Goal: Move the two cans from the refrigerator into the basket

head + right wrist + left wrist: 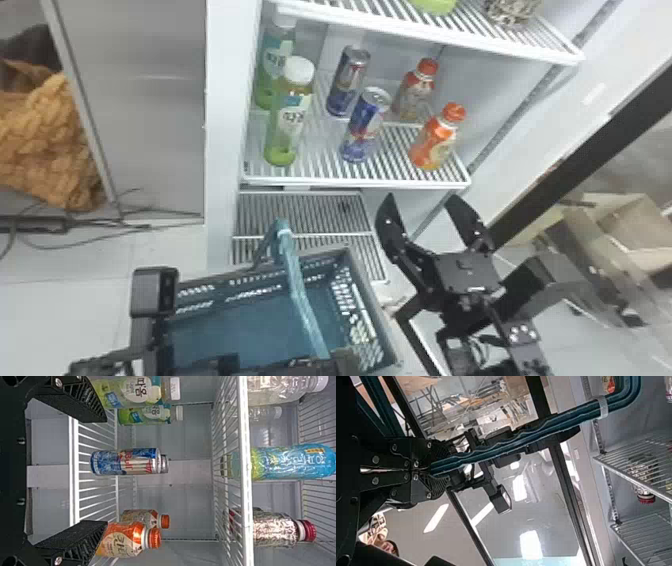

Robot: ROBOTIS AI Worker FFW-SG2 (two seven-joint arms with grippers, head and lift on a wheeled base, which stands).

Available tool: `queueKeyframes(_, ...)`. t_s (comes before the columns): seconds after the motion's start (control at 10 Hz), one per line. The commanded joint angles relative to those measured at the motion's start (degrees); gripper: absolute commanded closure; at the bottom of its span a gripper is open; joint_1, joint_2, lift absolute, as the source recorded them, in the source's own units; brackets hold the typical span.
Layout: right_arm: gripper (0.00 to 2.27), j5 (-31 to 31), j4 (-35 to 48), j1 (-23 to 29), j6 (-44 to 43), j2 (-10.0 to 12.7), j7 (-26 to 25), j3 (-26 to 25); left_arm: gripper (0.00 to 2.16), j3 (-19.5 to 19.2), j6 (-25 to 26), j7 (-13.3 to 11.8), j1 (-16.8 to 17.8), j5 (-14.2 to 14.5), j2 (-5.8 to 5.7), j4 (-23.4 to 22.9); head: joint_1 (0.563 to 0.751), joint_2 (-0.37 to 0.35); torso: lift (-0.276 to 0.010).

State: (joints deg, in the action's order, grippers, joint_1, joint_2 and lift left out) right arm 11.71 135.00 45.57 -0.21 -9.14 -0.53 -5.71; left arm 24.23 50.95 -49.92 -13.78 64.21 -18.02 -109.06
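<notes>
Cans upright, up and left of the spread right pincer (422,200)
Lower left to centre, the basket (230,325), its handle (299,295) pinched by the left pincer (431,469); upper centre, the rear can (346,85), then the front can (366,125), both standing on the shelf (310,181); right of centre, the right pincer, nearer the cans, should reach inward, leftward.
</notes>
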Motion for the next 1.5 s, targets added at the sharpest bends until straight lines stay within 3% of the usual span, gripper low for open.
queueKeyframes(0.0,0.09,-0.51,-1.61,-1.42,-0.36,-0.09,0.09,0.0,1.16,0.11,0.24,0.0,0.0,0.0,-0.09,0.0,0.695,-0.35,-0.276)
queueKeyframes(0.6,0.09,-2.0,-10.33,-9.57,-3.73,-1.06,1.32,0.34,1.16,0.34,0.24,0.09,0.14,0.0,-0.09,0.0,0.695,-0.35,-0.276)
queueKeyframes(1.4,0.09,-2.0,-17.22,-16.6,-6.12,-2.55,2.02,2.63,1.16,0.57,0.38,0.62,0.14,1.49,-0.18,0.29,0.695,-0.35,-0.276)
